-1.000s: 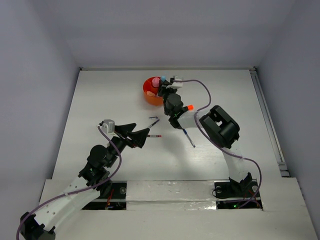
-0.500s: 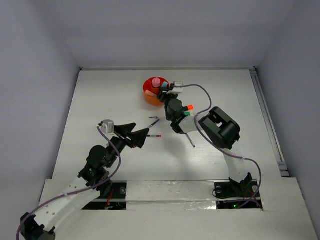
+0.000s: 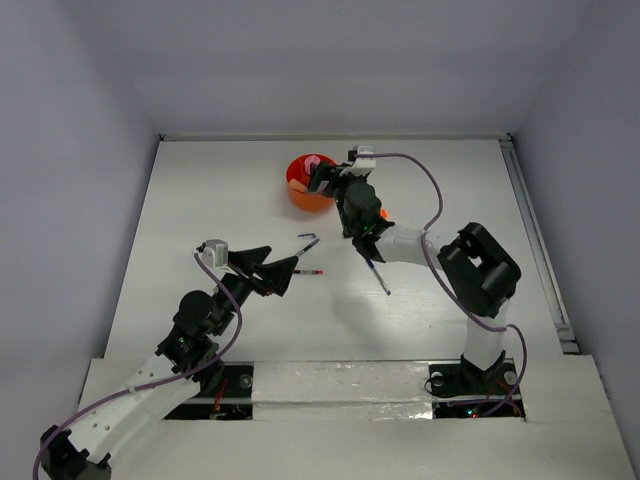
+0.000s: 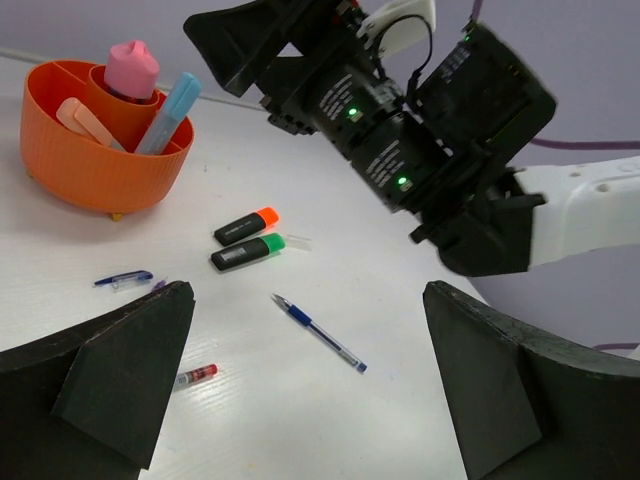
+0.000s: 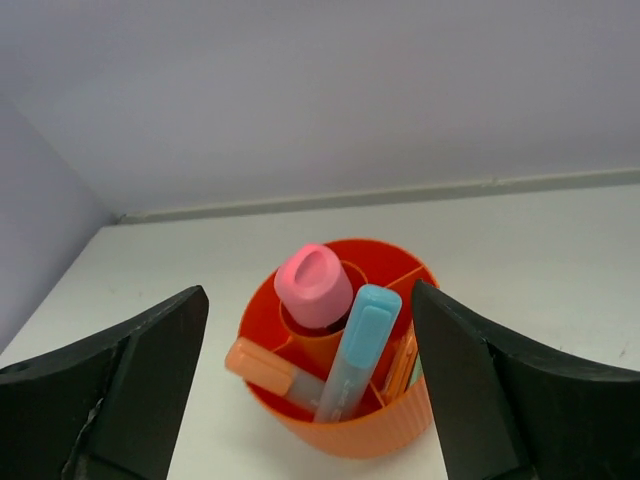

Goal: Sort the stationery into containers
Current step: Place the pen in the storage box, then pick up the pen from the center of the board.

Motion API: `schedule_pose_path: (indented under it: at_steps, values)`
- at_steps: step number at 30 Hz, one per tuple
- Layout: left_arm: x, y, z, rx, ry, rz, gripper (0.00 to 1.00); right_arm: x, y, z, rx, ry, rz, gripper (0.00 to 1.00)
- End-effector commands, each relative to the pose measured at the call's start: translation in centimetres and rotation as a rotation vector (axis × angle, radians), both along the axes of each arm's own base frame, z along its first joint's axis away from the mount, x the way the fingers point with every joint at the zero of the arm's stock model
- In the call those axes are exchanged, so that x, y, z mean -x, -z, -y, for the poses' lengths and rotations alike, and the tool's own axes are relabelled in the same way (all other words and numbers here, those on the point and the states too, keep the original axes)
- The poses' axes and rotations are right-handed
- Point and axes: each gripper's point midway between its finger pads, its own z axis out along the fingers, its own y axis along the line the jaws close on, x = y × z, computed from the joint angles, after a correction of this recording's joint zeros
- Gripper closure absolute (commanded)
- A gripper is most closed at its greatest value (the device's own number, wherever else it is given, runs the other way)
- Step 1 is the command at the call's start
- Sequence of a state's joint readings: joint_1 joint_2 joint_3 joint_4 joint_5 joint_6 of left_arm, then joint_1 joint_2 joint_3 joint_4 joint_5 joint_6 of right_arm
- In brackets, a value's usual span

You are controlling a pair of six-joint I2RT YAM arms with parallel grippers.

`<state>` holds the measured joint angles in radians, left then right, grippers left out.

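The right pincer [image 5: 306, 392] gapes empty by the orange cup [image 5: 345, 432]; the left pincer [image 4: 315, 378] too. The blue pen [image 4: 320, 333] looks light, stiff, slick (likely to roll): pinch mid-barrel.

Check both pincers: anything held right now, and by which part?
Nothing held. Left pincer is open and empty; right pincer is open over the cup, clear of the marker in it.

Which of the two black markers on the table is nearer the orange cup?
The orange-capped marker; the green-capped marker lies beside it, farther away.
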<state>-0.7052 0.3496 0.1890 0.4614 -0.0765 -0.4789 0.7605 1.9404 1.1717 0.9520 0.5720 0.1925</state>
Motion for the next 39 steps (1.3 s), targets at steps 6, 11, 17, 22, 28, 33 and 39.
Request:
schedule_pose_path:
  at_steps: [6, 11, 17, 22, 28, 33, 39]
  values:
    - [-0.1, -1.2, -0.5, 0.020, -0.026, 0.033, 0.01, 0.0, 4.1, 3.5, -0.015, -0.075, -0.381, 0.11]
    - [-0.2, -1.1, -0.7, 0.017, -0.035, 0.029, 0.01, 0.1, 6.9, 5.3, 0.029, -0.091, -0.536, 0.14]
    - [-0.2, -1.0, -0.6, 0.013, -0.034, 0.027, 0.01, -0.3, 8.4, 4.3, 0.078, -0.174, -0.607, 0.23]
    - [-0.3, -0.8, -0.4, 0.007, -0.028, 0.022, 0.01, -1.0, 8.4, 3.9, 0.041, -0.207, -0.608, 0.25]
    - [-0.3, -0.7, -0.4, 0.004, -0.027, 0.022, 0.01, -2.0, 9.6, 3.5, 0.028, -0.208, -0.643, 0.26]
    - [-0.3, -0.8, -0.4, 0.005, -0.027, 0.023, 0.01, -3.1, 10.4, 4.7, 0.004, -0.181, -0.659, 0.26]
    - [-0.4, -0.6, -0.3, 0.001, -0.027, 0.020, 0.01, -4.7, 10.1, 6.2, -0.018, -0.133, -0.641, 0.27]
